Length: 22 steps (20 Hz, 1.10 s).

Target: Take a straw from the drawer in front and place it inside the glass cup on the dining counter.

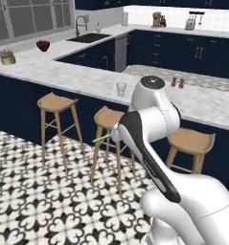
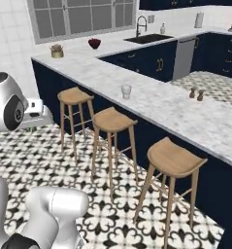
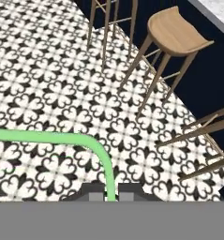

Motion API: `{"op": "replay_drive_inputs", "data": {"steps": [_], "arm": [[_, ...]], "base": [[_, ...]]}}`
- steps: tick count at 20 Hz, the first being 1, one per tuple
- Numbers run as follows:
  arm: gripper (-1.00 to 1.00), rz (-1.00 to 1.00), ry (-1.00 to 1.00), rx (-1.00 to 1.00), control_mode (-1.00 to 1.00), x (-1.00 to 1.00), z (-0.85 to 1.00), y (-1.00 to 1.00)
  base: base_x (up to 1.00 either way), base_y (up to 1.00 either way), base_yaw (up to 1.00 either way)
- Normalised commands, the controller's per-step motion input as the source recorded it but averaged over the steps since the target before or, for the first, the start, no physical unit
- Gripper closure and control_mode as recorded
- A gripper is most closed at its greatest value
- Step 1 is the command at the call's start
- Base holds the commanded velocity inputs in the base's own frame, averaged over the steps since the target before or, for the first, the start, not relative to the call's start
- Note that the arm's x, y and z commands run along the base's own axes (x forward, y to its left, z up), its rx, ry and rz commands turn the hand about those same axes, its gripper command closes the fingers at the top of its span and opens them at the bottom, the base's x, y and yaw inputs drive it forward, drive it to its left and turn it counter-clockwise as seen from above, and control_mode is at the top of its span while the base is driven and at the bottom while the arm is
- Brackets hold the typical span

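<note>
Two finger tips of your gripper [image 3: 111,191] pinch the straw [image 3: 62,138] above the tiled floor, held ready for carrying to the glass cup [image 1: 121,88] on the dining counter [image 1: 77,79] beyond the stools [image 1: 56,102].

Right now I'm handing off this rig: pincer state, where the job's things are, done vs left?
Pincer: shut on the straw, which shows bent in the hand view and sticks out as a green tip beside the arm in the left base view.
Glass cup: upright on the dining counter, above the middle stool, with nothing in it.
Done: straw picked up and carried to the stool side of the counter.
Left: lift the straw over the cup, lower it in, release.
</note>
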Motion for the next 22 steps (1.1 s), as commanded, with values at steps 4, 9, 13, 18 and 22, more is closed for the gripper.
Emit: {"op": "replay_drive_inputs", "data": {"steps": [4,9,13,18,22], "arm": [[1.0,0.0,0.0,0.0,1.0,0.0,0.0,0.0],[1.0,0.0,0.0,0.0,1.0,0.0,0.0,0.0],[1.0,0.0,0.0,0.0,1.0,0.0,0.0,0.0],[1.0,0.0,0.0,0.0,1.0,0.0,0.0,0.0],[1.0,0.0,0.0,0.0,1.0,0.0,0.0,0.0]], "base": [[0.64,0.82,-0.57],[0.55,0.78,-0.59],[0.53,0.73,-0.58],[0.6,0.57,-0.57],[0.65,0.64,-0.54]]}}
